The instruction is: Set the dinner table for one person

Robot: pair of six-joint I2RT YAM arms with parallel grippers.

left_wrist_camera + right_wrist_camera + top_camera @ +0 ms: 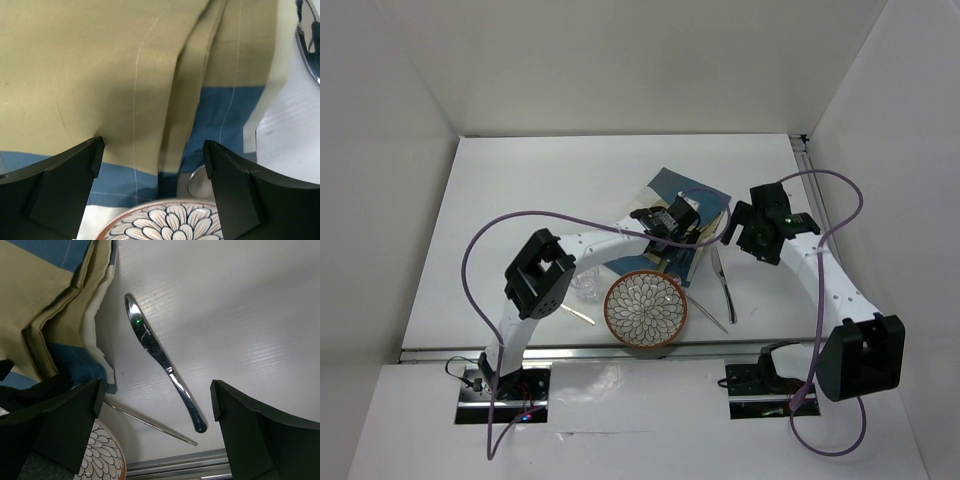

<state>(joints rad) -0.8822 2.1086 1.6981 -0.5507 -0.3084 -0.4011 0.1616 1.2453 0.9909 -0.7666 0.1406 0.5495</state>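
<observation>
The white dinner table [520, 200] carries a crumpled blue-and-tan striped placemat [672, 200] at its middle. A flower-patterned plate [646, 308] with a red-brown rim lies just in front of it. My left gripper [660, 232] is open and empty, hovering low over the placemat's folds [125, 75], with the plate's rim [165, 222] below it. My right gripper [735, 232] is open and empty above a silver knife [160, 355] that lies on the bare table [225, 300]. A thin utensil handle [150, 422] runs from under the placemat's edge [55, 315].
A clear glass [585, 285] stands left of the plate, with another thin utensil [578, 315] beside it. A round spoon bowl [200, 182] peeks from under the placemat near the plate. A metal rail [620, 350] marks the table's near edge. White walls enclose three sides.
</observation>
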